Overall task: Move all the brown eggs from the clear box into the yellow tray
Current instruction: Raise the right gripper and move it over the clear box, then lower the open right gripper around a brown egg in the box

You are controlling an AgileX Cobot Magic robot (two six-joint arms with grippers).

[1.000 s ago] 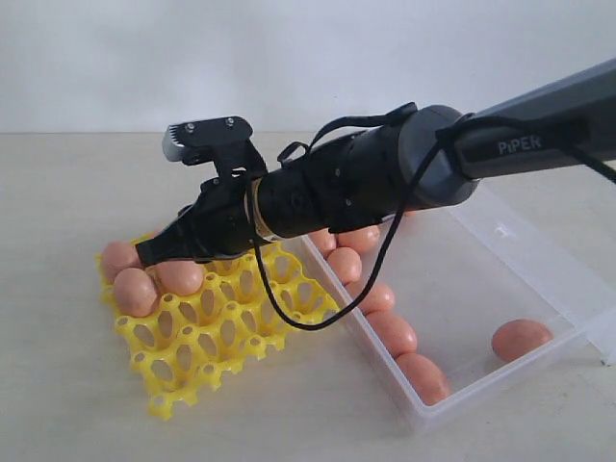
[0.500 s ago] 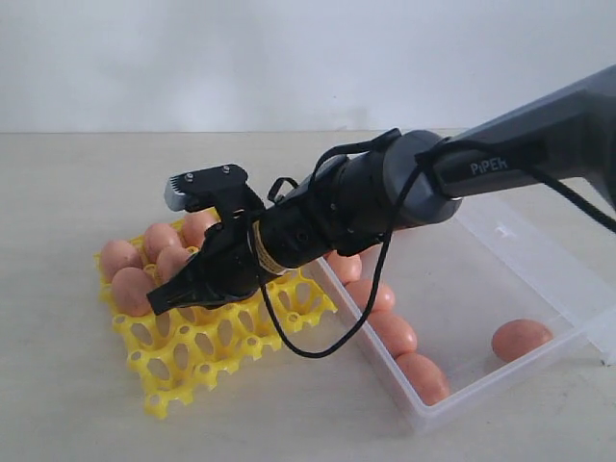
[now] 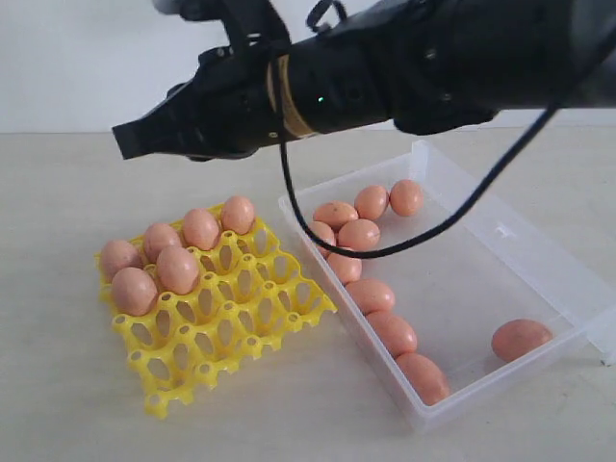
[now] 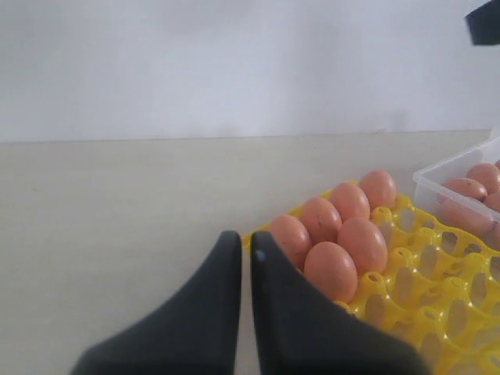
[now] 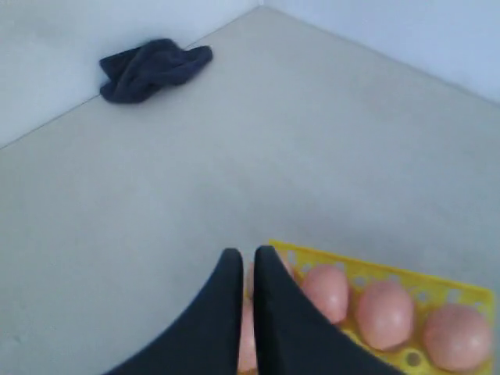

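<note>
Right gripper [image 3: 127, 141]: matte black tapered fingers pressed nearly together, empty, high above the tray [image 3: 241, 320]. Left gripper [image 4: 244, 238]: closed to a slit, empty, the tray's filled corner just ahead. Tray is glossy yellow openwork with round cups. Six smooth, oval, orange-brown eggs [image 3: 177, 269] sit there. The thin clear plastic box [image 3: 520, 241] holds ten more.

Right gripper [image 3: 125, 141] is lifting up off the yellow tray [image 3: 252, 339], now hanging well above it, jaws together and empty. The brown eggs [image 3: 178, 269] it was hiding are showing in their cups.
</note>
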